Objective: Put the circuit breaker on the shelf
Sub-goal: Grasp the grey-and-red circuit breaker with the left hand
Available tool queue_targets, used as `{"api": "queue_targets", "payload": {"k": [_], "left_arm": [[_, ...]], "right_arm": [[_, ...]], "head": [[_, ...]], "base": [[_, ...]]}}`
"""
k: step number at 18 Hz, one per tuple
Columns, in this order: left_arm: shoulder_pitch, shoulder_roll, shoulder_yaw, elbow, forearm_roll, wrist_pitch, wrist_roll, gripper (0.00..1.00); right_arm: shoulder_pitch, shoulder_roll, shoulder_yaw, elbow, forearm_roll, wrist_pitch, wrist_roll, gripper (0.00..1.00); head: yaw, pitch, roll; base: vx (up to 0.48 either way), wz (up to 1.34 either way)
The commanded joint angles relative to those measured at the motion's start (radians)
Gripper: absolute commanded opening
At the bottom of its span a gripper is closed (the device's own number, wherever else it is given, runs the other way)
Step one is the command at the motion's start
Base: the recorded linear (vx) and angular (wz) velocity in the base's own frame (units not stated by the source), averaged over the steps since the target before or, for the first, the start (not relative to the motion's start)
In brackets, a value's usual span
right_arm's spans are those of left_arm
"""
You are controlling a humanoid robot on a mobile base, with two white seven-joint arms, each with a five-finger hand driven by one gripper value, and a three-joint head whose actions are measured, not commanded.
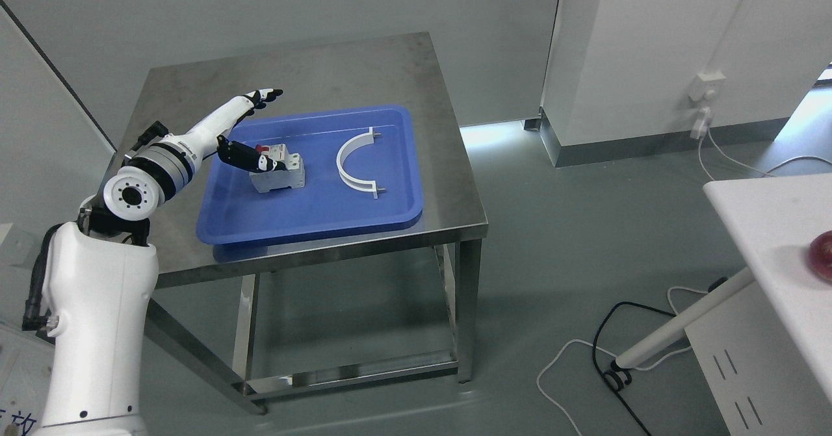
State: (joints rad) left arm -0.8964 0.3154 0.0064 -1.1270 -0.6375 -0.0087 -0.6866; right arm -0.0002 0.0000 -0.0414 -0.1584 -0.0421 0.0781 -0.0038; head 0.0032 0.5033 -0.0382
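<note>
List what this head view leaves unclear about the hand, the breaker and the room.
- Grip: the left hand is at the circuit breaker; its thumb covers the near side, so contact is uncertain.
- Breaker lettering: too small.
- Red round thing on the white counter: cut off by the right edge.
- Right arm: out of frame.
- Shelf: none identifiable.

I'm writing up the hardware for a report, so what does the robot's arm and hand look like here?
Only the left arm shows. Its shells are glossy white and rounded. The elbow is a round silver-grey joint with a white end cap ringed by small holes, banded in black. Black cables run along the upper arm's outer side. The left hand has a white back and black fingers.
</note>
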Motion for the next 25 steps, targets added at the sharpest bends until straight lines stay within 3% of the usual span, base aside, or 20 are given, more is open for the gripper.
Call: {"api": "queue_targets", "payload": {"k": [1,4,8,13,20,21,23,24,25], "left_arm": [[0.019,0.056,-0.046,0.072,-0.034,-0.007,-0.089,0.94],[0.031,0.059,-0.025,0.03,0.033,-0.01,-0.181,0.94],[0.027,0.063,-0.023,0.026,0.041,-0.011,-0.188,0.9],[0.031,0.039,0.032,-0.003,0.045,-0.016,-0.203,0.66],[0.036,0.022,0.061,-0.007,0.047,-0.02,-0.225,0.47],[0.037,0.019,0.067,-0.008,0.047,-0.036,-0.225,0.41],[0.053,0.004,0.133,-0.002,0.096,-0.152,-0.225,0.08],[0.065,-0.001,0.147,0.001,0.123,-0.196,-0.225,0.01],[0.073,-0.003,0.15,0.003,0.136,-0.218,-0.214,0.01]], "right_arm": [[0.017,-0.017,0.0,0.0,0.001,-0.031,0.001,1.0],[0.017,-0.017,0.0,0.0,-0.001,-0.031,0.001,1.0],[0.017,-0.017,0.0,0.0,-0.001,-0.031,0.001,1.0],[0.017,-0.017,0.0,0.0,-0.001,-0.031,0.001,1.0],[0.017,-0.017,0.0,0.0,0.001,-0.031,0.001,1.0],[0.017,-0.017,0.0,0.0,-0.001,-0.031,0.001,1.0],[0.017,-0.017,0.0,0.0,-0.001,-0.031,0.001,1.0],[0.017,-0.017,0.0,0.0,0.001,-0.031,0.001,1.0],[0.017,-0.017,0.0,0.0,-0.001,-0.031,0.001,1.0]], "head": [[0.0,0.0,0.0],[0.0,0.0,0.0],[0.0,0.0,0.0],[0.0,0.0,0.0],[0.0,0.0,0.0],[0.0,0.0,0.0],[0.0,0.0,0.0],[0.0,0.0,0.0],[0.0,0.0,0.0]], "base": [[0.156,0.04],[0.147,0.05],[0.118,0.08],[0.06,0.0],[0.002,0.0],[0.0,0.0],[0.0,0.0],[0.0,0.0],[0.0,0.0]]}}
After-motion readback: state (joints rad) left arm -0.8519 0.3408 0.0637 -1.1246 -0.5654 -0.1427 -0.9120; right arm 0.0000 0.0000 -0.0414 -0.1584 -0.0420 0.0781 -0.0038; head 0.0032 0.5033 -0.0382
